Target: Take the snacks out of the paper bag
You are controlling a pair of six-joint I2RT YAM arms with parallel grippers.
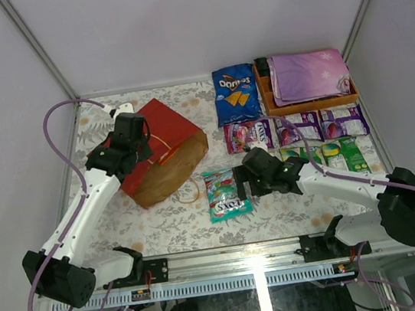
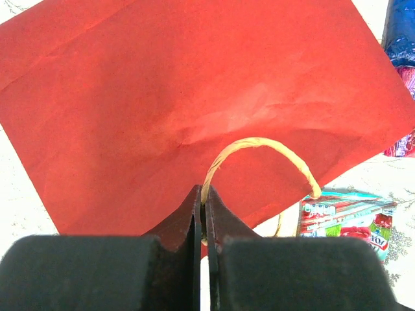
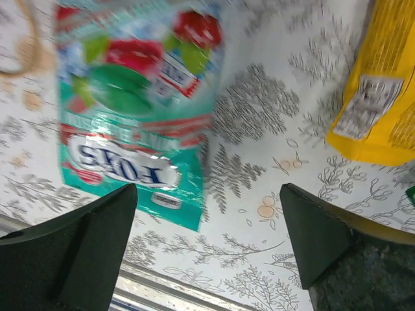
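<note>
The red paper bag [image 1: 165,140] lies on its side at the left, its brown mouth facing the front. My left gripper [image 1: 145,150] is over it, shut on a tan loop handle [image 2: 259,144] of the paper bag [image 2: 162,97]; the pinch [image 2: 206,197] shows the cord between the jaws. A teal Fox's candy pack [image 1: 224,194] lies flat in front of the bag. My right gripper [image 1: 241,189] stands open just right of the Fox's pack [image 3: 130,97], jaws wide [image 3: 207,214], holding nothing. Other snacks lie in rows: Doritos [image 1: 235,93], pink [image 1: 247,136], purple [image 1: 299,129] and green [image 1: 344,153] packs.
An orange wooden tray [image 1: 308,102] with a folded purple cloth [image 1: 308,75] stands at the back right. A yellow pack [image 3: 382,84] lies close to my right wrist. The bag's second handle [image 1: 191,192] trails on the floral tablecloth. The table's metal front edge [image 3: 162,288] is near.
</note>
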